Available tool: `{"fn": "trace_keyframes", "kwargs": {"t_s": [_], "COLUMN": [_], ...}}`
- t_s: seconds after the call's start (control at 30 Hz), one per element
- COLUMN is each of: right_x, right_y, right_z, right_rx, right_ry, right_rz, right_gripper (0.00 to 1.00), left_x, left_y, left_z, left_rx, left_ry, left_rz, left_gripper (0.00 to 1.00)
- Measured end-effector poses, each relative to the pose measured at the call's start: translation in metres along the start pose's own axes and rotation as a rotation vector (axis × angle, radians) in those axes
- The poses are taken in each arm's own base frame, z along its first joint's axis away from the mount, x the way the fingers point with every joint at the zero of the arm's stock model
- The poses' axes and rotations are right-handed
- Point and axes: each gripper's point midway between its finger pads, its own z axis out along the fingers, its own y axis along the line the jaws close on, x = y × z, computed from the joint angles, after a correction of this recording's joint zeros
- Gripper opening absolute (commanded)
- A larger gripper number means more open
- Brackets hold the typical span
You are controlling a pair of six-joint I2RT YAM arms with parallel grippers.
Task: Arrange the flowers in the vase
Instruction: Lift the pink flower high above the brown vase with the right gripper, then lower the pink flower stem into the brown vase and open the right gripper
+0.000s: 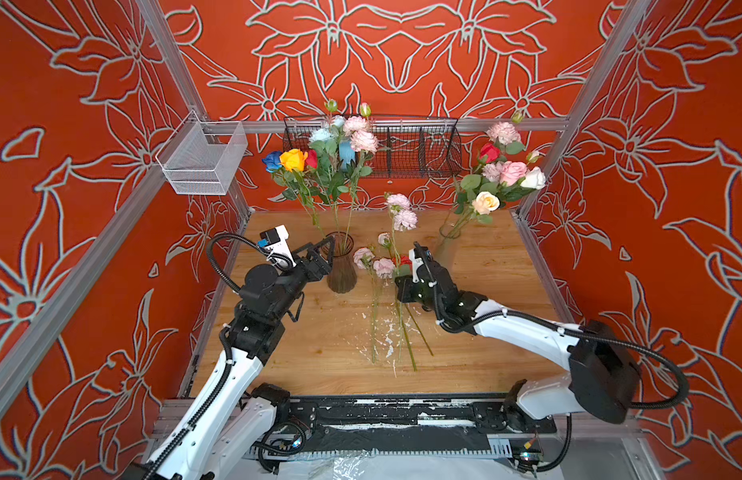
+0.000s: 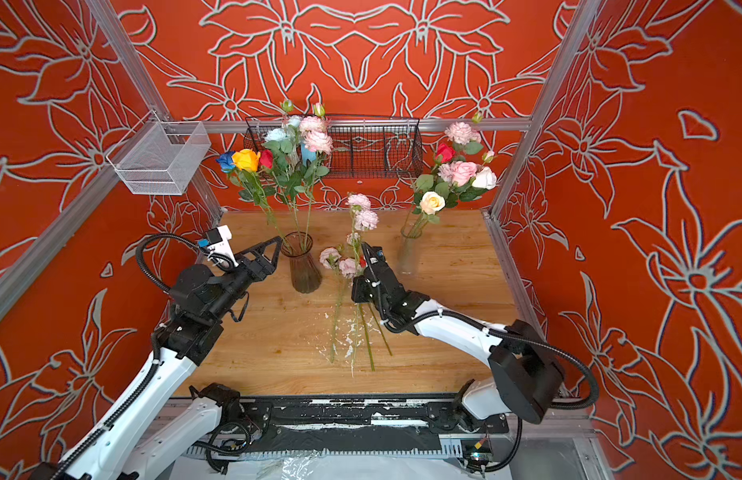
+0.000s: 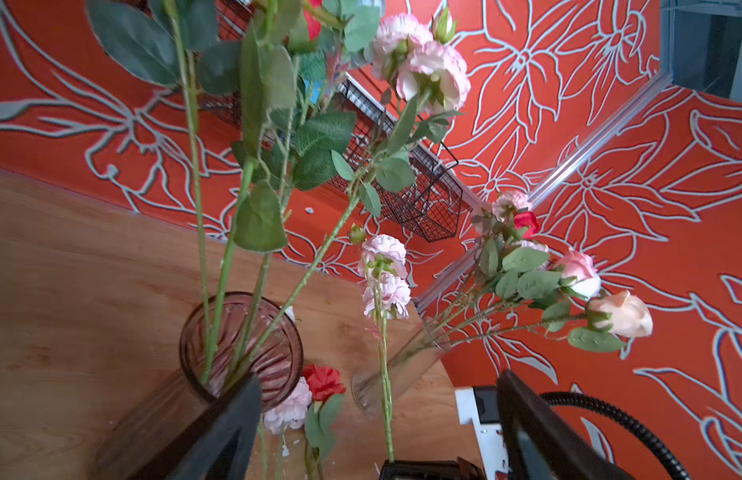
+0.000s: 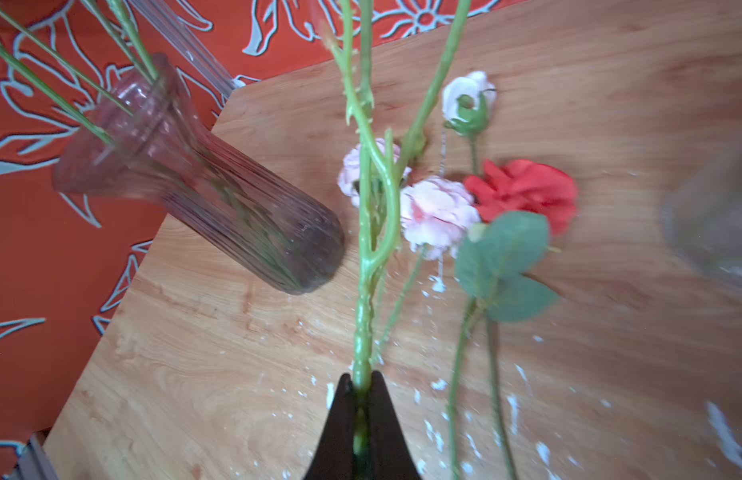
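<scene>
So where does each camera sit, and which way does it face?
Top views: one twin-eyed head, high in front, looking down at the wooden table; both arms show.
Left wrist: looks forward past the open left gripper at the brown vase.
Right wrist: looks along the right gripper, shut on a peony stem.
Both wrist views share the red flower.

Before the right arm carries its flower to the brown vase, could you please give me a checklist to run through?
1. Right gripper shut on pink flower stem: ok.
2. Brown vase upright: ok.
3. Room in its mouth: ok, stems crowd one side.
4. Left gripper open, holding nothing: ok.
5. Its finger clear of vase rim: cannot tell.
6. Held stem free of loose flowers: cannot tell.
</scene>
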Motion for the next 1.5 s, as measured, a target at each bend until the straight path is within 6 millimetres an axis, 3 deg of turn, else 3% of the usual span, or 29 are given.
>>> {"fn": "trace_keyframes", "kwargs": {"t_s": [0.13,0.3,0.43,0.57,0.8,1.03,1.17,1.5], "right_x": [-0.008,-0.048,-0.082,-0.107,-0.161,-0.213,-0.222,-0.232], "right_y": [-0.003,0.016,0.035,0.052,0.112,0.175,0.193,0.225], "right_z": [-0.022,-0.053,-0.077,-0.087,-0.084,-0.083,-0.066,-0.019], "right_rx": [-0.025,-0.100,-0.164,-0.203,-0.321,-0.450,-0.482,-0.518], "right_ry": [-0.079,-0.245,-0.394,-0.504,-0.658,-0.824,-0.858,-0.888], "right_rz": [-0.023,-0.077,-0.135,-0.199,-0.286,-0.320,-0.341,-0.398], "right_gripper": [0.00,0.00,0.00,0.00,0.00,0.00,0.00,0.00], "left_x": [0.024,0.049,0.046,0.032,-0.028,-0.066,-0.072,-0.083], "left_y": [-0.009,-0.024,-0.029,-0.023,0.000,0.050,0.063,0.064], "left_z": [0.013,0.019,0.017,0.010,-0.031,-0.069,-0.081,-0.096], "left_rx": [0.057,0.113,0.119,0.070,-0.090,-0.366,-0.440,-0.467], "left_ry": [0.093,0.185,0.175,0.113,-0.166,-0.386,-0.434,-0.497], "left_rz": [-0.020,-0.015,0.010,0.046,0.064,0.011,-0.006,-0.006], "left_gripper": [0.88,0.88,0.88,0.89,0.90,0.90,0.90,0.90]}}
